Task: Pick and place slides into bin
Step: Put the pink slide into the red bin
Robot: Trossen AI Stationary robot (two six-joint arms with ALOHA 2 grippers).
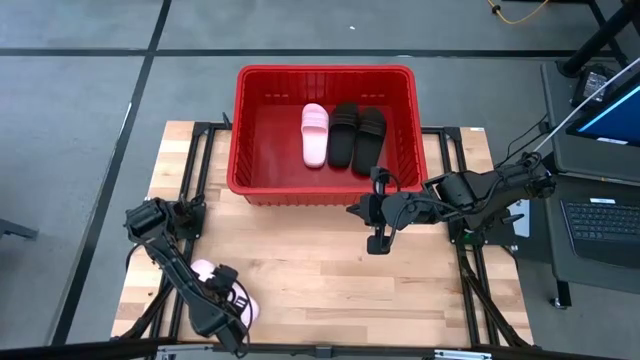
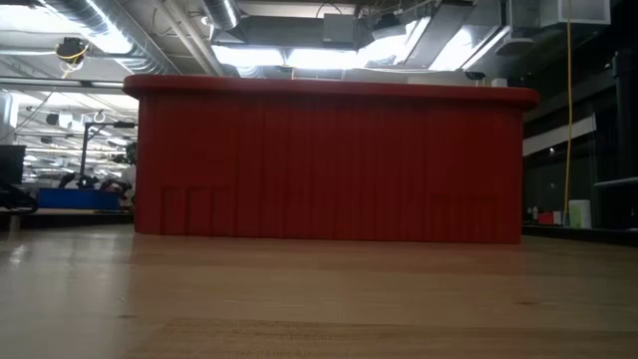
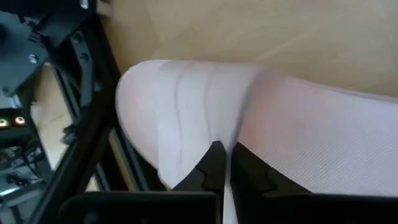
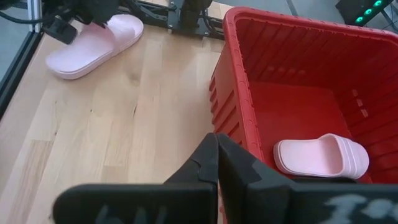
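Observation:
The red bin [image 1: 325, 70] stands at the table's far middle and fills the low view [image 2: 329, 165]. One pale pink slide [image 1: 315, 135] and two black slides [image 1: 344, 135] [image 1: 370, 138] lie side by side on its floor. A second pink slide [image 4: 93, 46] lies flat on the table at the near left corner. My left gripper [image 1: 228, 295] is over it, shut on it. My right gripper [image 1: 355, 210] is shut and empty, just in front of the bin's near wall [image 4: 239, 74]. My left gripper comes at the pink slide from above, slanting, with its fingers [image 3: 208, 171] meeting the edge of the wide strap [image 3: 214, 134]. A thin pale strip shows between the fingers, so they pinch that edge. The slide's sole lies on the table.
Dark metal frame rails [image 1: 200, 150] run along the table's left and right sides. A laptop [image 1: 605, 220] and a screen [image 1: 615, 110] stand off the table to the right. Bare wood [image 1: 330, 290] lies between the two grippers.

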